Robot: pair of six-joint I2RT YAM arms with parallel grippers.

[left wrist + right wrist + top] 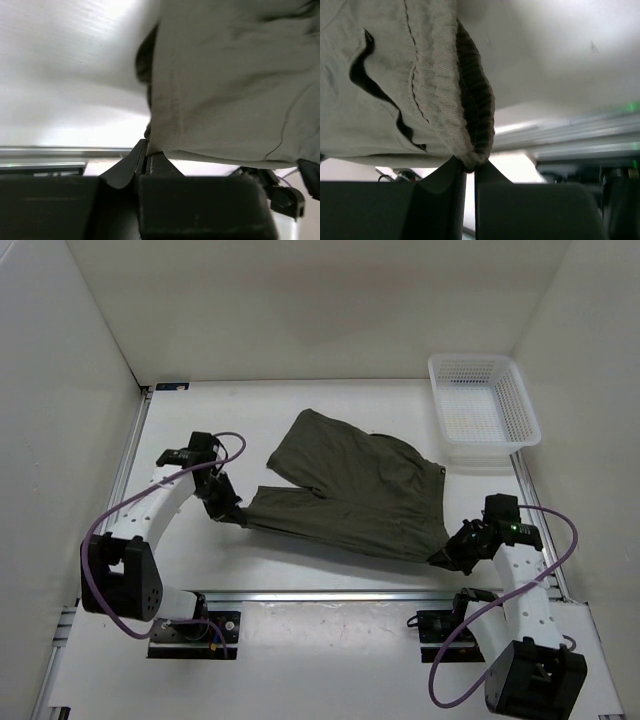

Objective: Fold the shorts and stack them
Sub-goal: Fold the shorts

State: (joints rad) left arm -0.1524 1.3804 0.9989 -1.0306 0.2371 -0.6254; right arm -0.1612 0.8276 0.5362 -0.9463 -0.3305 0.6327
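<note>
Shorts [350, 490] lie spread out mid-table [220, 560], olive green, one leg reaching toward 11 o'clock, the wide edge running down toward 4 o'clock. Cloth mostly flat, some creases. Left gripper [238, 512] sits at the cloth's 8 o'clock corner, fingers [142, 156] pressed together on the hem. In the left wrist view the fabric rises straight out of the pinch. Right gripper [440, 558] sits at the 4 o'clock corner, fingers [451, 175] clamped on a ribbed, bunched edge that looks like the waistband. In the right wrist view that edge hangs out of the closed tips. Both held corners sit on the near side of the cloth, just beyond the metal rail [330, 593]. White mesh basket [470, 360] stands at 1 o'clock, near the far right corner, just apart from the cloth.
</note>
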